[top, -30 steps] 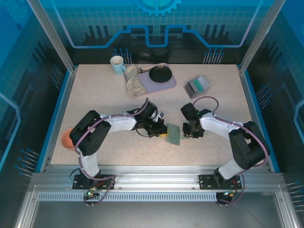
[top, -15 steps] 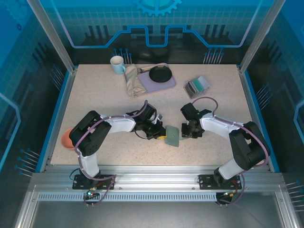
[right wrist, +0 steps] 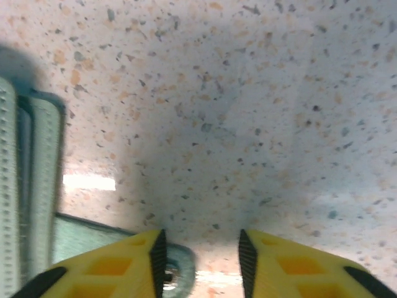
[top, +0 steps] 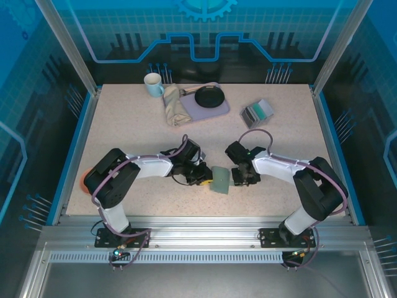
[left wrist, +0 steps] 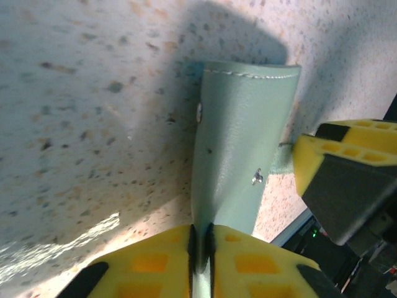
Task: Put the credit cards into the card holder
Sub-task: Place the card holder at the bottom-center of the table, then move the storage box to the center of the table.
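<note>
The card holder (top: 220, 180), a grey-green wallet, lies at the table's near middle between my two grippers. My left gripper (top: 202, 176) is shut on one of its flaps. In the left wrist view the flap (left wrist: 239, 143) rises from between the yellow fingers (left wrist: 155, 264), which pinch its lower edge. My right gripper (top: 239, 177) stands just right of the wallet, open, low over bare table (right wrist: 201, 239). The wallet's edge (right wrist: 37, 186) and a snap tab (right wrist: 177, 273) sit by its left finger. The credit cards (top: 263, 110), teal and grey, stand in a small grey box (top: 249, 116) at the back right.
At the back stand a white mug (top: 152, 84), a crumpled cloth (top: 175, 107) and a purple tray (top: 220, 110) with a black pan (top: 208, 96). An orange object (top: 85, 182) sits at the left table edge.
Both grippers and the wallet have shifted a little left and toward the near edge. The right gripper's jaws have opened wider.
</note>
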{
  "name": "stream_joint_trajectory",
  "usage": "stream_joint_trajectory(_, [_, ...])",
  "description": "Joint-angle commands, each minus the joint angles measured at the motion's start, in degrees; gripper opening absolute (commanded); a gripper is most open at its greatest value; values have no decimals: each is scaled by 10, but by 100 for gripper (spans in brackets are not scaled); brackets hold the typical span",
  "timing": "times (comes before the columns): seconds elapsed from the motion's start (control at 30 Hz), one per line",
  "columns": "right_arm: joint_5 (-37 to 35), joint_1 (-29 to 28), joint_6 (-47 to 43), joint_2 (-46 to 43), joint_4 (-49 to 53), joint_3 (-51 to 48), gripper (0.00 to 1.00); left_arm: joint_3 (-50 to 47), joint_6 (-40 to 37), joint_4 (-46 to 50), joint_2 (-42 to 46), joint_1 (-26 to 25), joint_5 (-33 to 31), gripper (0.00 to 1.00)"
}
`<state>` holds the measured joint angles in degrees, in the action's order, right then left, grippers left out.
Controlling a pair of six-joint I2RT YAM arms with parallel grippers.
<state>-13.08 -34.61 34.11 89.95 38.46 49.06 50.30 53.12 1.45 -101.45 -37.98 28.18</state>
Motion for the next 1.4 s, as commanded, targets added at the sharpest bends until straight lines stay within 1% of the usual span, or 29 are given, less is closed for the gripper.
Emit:
stream_joint_trajectory(0.0, [16,55,-30,-72,16,37,46,-4,-11,36,36,3,-27,23])
stream_joint_trajectory(0.03, [38,85,-39,-94,6,44,50,-2,-17,47,44,3,-34,28])
stream_joint_trajectory(0.07, [60,116,-46,-112,-5,54,56,0,-22,58,52,3,-41,34])
stream_joint_trajectory(0.1, [77,143,-53,-123,-15,64,64,5,-30,75,60,2,-52,39])
stream_joint_trajectory(0.13, [85,174,-55,-131,-21,82,74,10,-37,89,69,2,-62,43])
stream_joint_trajectory(0.17, [94,206,-59,-129,-28,99,82,16,-43,103,76,2,-71,45])
stream_joint_trajectory(0.23, [129,257,-71,-100,-33,150,91,28,-52,126,92,2,-96,52])
stream_joint_trajectory(0.27, [128,278,-71,-71,-26,188,93,34,-57,134,98,3,-108,54])
stream_joint_trajectory(0.33, [121,313,-74,-12,-9,256,93,54,-71,158,108,3,-145,57])
stream_joint_trajectory(0.37, [120,330,-71,15,-16,282,93,63,-78,164,110,3,-161,59])
stream_joint_trajectory(0.4, [135,346,-66,38,-27,302,93,70,-83,169,113,4,-174,61])
stream_joint_trajectory(0.47, [226,385,-55,103,-37,356,94,88,-93,168,110,7,-195,69])
stream_joint_trajectory(0.5, [255,397,-51,132,-38,383,95,97,-97,168,105,9,-200,70])
stream_joint_trajectory(0.53, [268,403,-53,167,-33,423,98,108,-100,170,100,13,-205,73])
stream_joint_trajectory(0.57, [266,406,-59,200,-28,458,99,118,-103,169,94,18,-209,75])
stream_joint_trajectory(0.67, [231,401,-80,287,12,577,100,142,-103,168,76,36,-210,79])
stream_joint_trajectory(0.73, [209,403,-76,340,32,639,100,158,-105,171,65,50,-203,80])
stream_joint_trajectory(0.77, [210,407,-72,366,32,666,100,165,-108,172,59,56,-201,80])
stream_joint_trajectory(0.87, [233,409,-76,449,57,769,100,189,-118,181,40,77,-189,81])
stream_joint_trajectory(0.93, [262,407,-80,503,76,841,99,209,-125,196,26,91,-182,81])
stream_joint_trajectory(1.03, [312,404,-77,570,90,916,98,231,-134,208,15,106,-173,81])
stream_joint_trajectory(1.17, [359,399,-84,617,103,956,96,247,-143,220,5,117,-170,82])
stream_joint_trajectory(1.23, [399,395,-100,621,102,949,93,250,-145,221,1,121,-166,82])
stream_joint_trajectory(1.3, [424,388,-127,616,106,934,91,253,-144,221,-3,125,-157,82])
stream_joint_trajectory(1.37, [433,380,-157,602,114,915,89,257,-150,219,-7,127,-146,82])
